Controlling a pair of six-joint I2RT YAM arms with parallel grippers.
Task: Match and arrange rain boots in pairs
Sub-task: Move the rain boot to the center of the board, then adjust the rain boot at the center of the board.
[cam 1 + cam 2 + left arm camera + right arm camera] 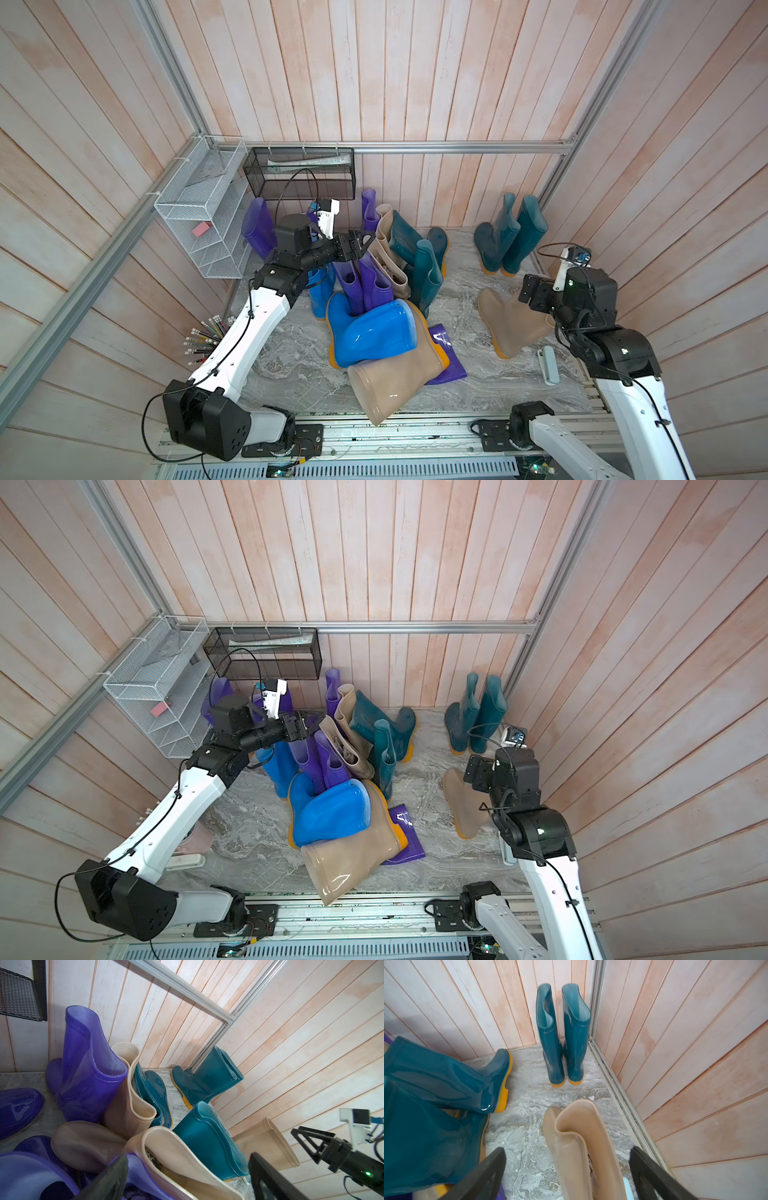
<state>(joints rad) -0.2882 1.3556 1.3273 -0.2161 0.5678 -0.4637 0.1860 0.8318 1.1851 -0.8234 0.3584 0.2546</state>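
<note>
Matching rain boots: the right jaws stand wide above a beige boot point(583, 1147) at the right of the marbled counter point(291, 361), with the tall shaft below them and neither jaw pressing it. Whether this boot stands square or leans toward the right wall is hard to tell from above. In the far right corner a dark teal pair point(575, 1043) stands upright, side by side. The left jaws, also wide and holding nothing, hang over the jumble at centre left. There purple boots point(365, 282), teal boots and beige ones crowd together. Nearer the front edge, a bright blue boot point(374, 332) lies across another beige boot point(395, 378).

The boots look glossy and probably slippery. Their shaft rims curl and fold in the left wrist view, so the rubber is likely soft and light, with the orange-yellow sole the heaviest part. A pinch on one wall of the shaft, just below the rim, seems the surest hold. The boot should then hang sole-down.
</note>
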